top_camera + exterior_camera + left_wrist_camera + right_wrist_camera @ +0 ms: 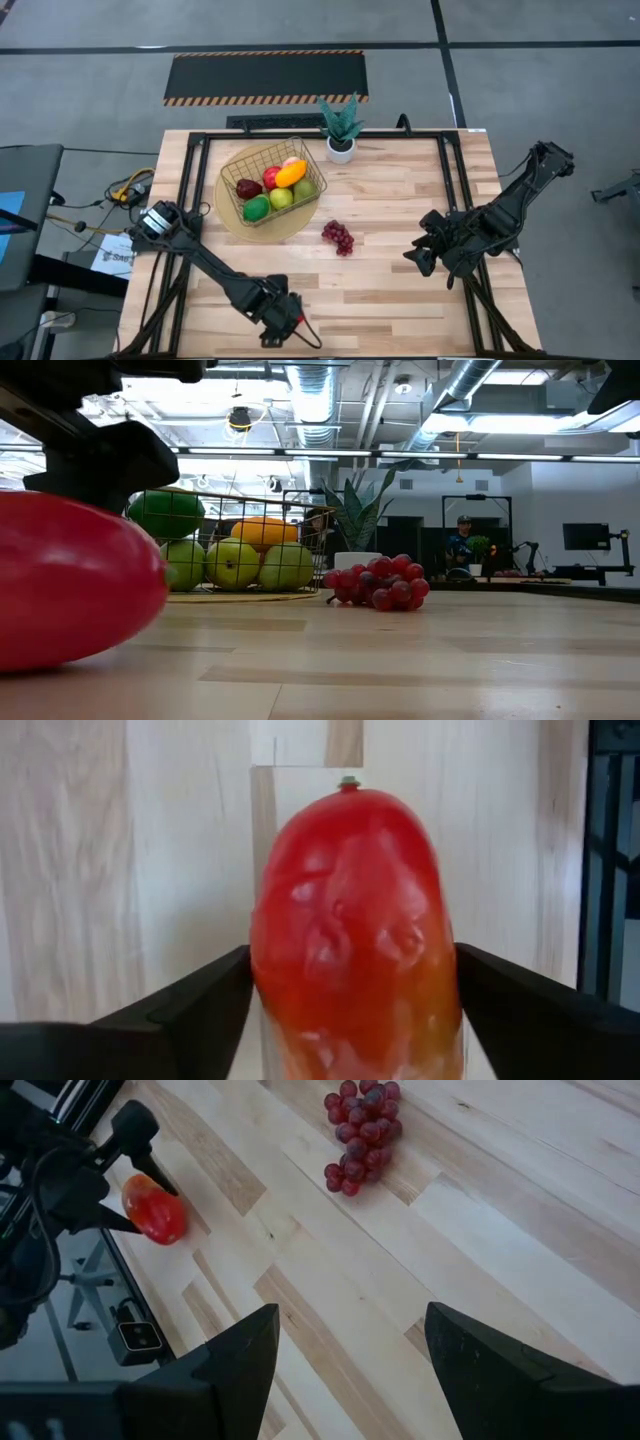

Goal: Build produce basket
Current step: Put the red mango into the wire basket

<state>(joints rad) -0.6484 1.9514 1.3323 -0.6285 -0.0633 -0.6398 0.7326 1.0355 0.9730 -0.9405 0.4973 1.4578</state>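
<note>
The gold wire basket [268, 180] stands at the table's far left on a round tan mat and holds several fruits: green, yellow-orange, red and dark red. Purple grapes [338, 237] lie on the table near the middle, right of the basket, and also show in the low view [380, 582]. My left gripper [283, 318] is at the table's near edge, shut on a red-orange mango [355, 940]. My right gripper [422, 255] is open and empty over the table's right half, its fingers apart in the right wrist view [350, 1340]. My left gripper pinches the mango's two long sides [262, 990] between its two fingers [200, 1010], which lie along the fruit; the stem end [347, 784] points away from the wrist. In the low view the mango [70, 580] lies level, its underside at the table top.
A spiky green plant in a small white pot [340, 130] stands at the far edge, right of the basket. The bare wooden top [400, 200] lies between grapes and right arm. Black frame rails [190, 190] run along the table's sides. A person [462, 540] shows in the room behind.
</note>
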